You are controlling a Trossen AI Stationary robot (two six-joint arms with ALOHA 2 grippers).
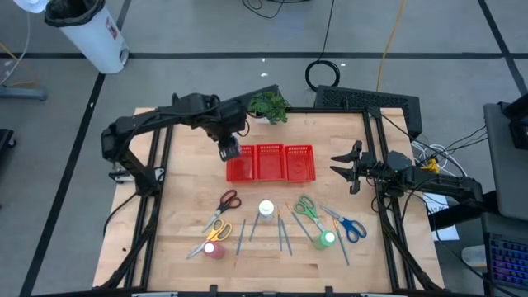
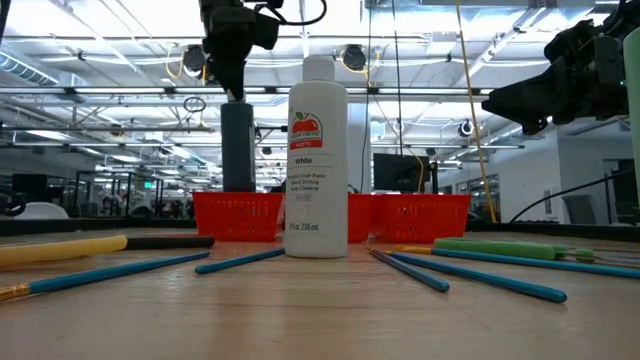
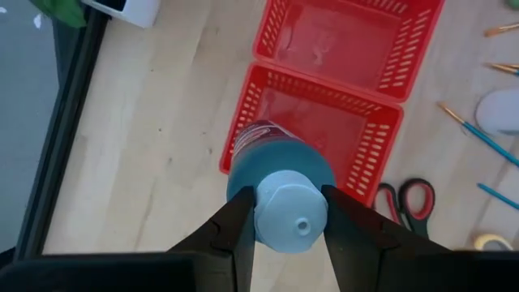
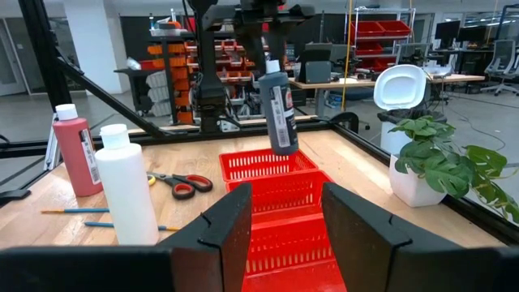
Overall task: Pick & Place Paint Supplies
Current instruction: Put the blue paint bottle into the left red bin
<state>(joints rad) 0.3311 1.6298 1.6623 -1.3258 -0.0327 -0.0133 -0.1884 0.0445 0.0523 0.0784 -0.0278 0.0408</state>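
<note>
My left gripper (image 1: 228,150) is shut on a dark teal paint bottle (image 4: 278,113) with a light-blue cap. It holds the bottle above the left end of the red three-part tray (image 1: 271,162). On the table nearer the front edge lie a white bottle (image 1: 266,209), a pink bottle (image 1: 214,250), a green bottle (image 1: 327,239), red scissors (image 1: 228,200), yellow scissors (image 1: 216,229), green scissors (image 1: 305,206), blue scissors (image 1: 351,227) and thin brushes (image 1: 280,231). My right gripper (image 1: 351,169) waits open at the table's right edge, pointing level. My left gripper pinches the bottle's light-blue cap (image 3: 263,212) between its two fingers (image 3: 235,219), one on each side. The fingers come from above, pointing steeply down. The bottle hangs upright below them, its body (image 3: 280,158) over the tray's left compartment and clear of it.
A small potted plant (image 1: 268,106) stands at the far edge behind the tray. The tray's compartments (image 3: 349,36) show bare red mesh. Bare wood lies left of the tray (image 3: 146,146). Black frame rails run along the table's left and right sides.
</note>
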